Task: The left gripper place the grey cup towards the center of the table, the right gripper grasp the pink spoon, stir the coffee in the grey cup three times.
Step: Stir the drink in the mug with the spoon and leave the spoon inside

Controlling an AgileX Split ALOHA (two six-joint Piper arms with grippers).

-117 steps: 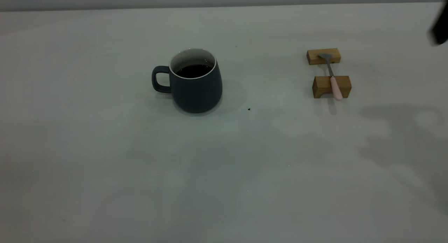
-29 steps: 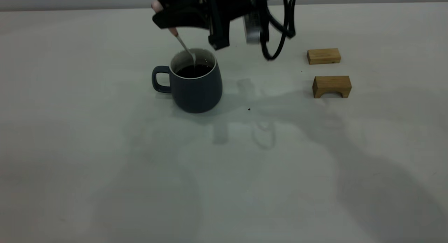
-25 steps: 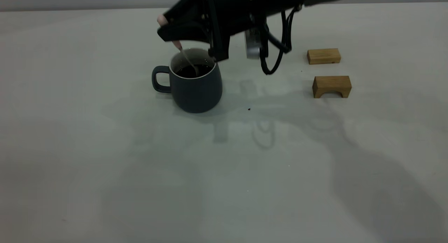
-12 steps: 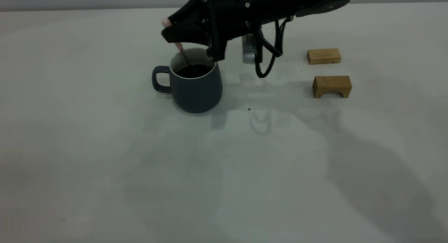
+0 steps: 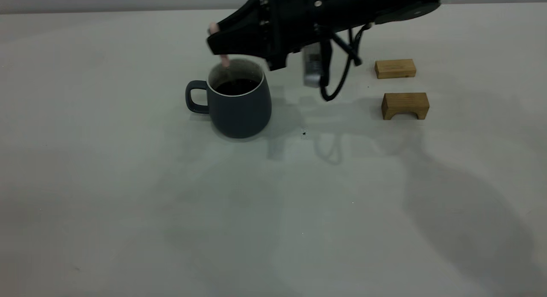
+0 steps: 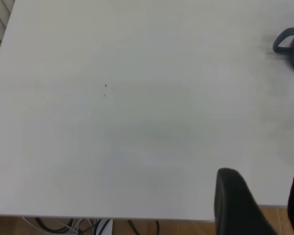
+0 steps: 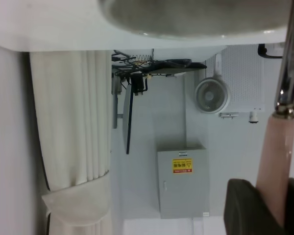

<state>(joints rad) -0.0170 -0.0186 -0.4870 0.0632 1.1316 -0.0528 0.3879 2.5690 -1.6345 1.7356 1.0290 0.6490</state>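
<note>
Only the exterior view shows the whole layout: the cup [image 5: 239,101] stands left of the table's [image 5: 128,203] middle, handle pointing left, with dark coffee [image 5: 236,86] well below its whitish rim. The right gripper [image 5: 220,40] hangs just above the rim, clamped on the spoon's [image 5: 224,61] pink handle, whose lower end angles down into the cup's mouth; the bowl cannot be made out there. The right wrist view adds what that angle hides: the pink handle [image 7: 276,161] pinched between dark fingers [image 7: 242,208] and the metal shaft running to the cup's rim [image 7: 196,22]. The left wrist view shows the left gripper [image 6: 264,205] near the table edge, fingers apart and empty, well away from the cup [image 6: 290,46]. Two wooden blocks [image 5: 404,104] sit off to the right
</note>
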